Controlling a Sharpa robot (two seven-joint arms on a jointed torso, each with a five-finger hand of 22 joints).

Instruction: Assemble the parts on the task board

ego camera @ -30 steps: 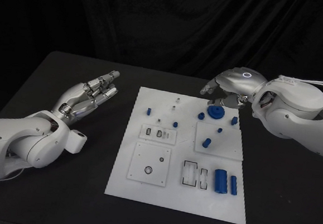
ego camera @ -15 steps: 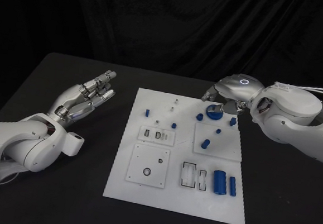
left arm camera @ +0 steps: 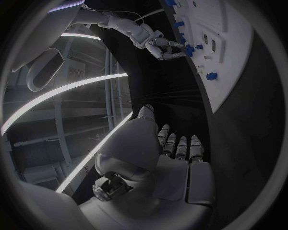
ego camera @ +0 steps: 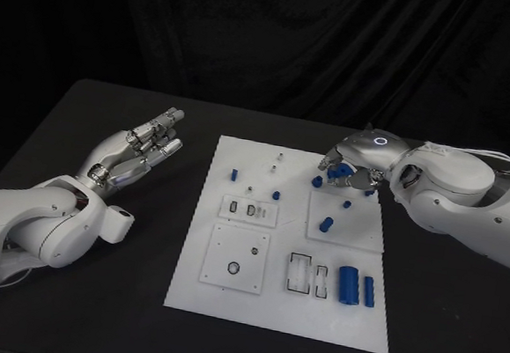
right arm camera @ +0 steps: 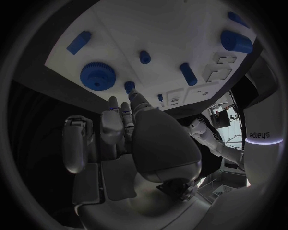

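The gear [right arm camera: 97,75] lies flat at the board's [ego camera: 275,308] far edge, just beside the right hand [ego camera: 357,166], whose fingers [right arm camera: 120,120] reach toward it, holding nothing. It looks small, rigid, light; pinch its toothed rim. The left hand [ego camera: 139,147] hovers flat, fingers apart, beside the board.

One piece of writing can be read. In the right wrist view, small dark lettering runs along the white arm [right arm camera: 262,143] at the edge of the circle; it looks like "sharpa" seen upside down, though the letters are too small to be sure. The white task board [ego camera: 266,298] carries black outlines and holes but no readable words or numbers.
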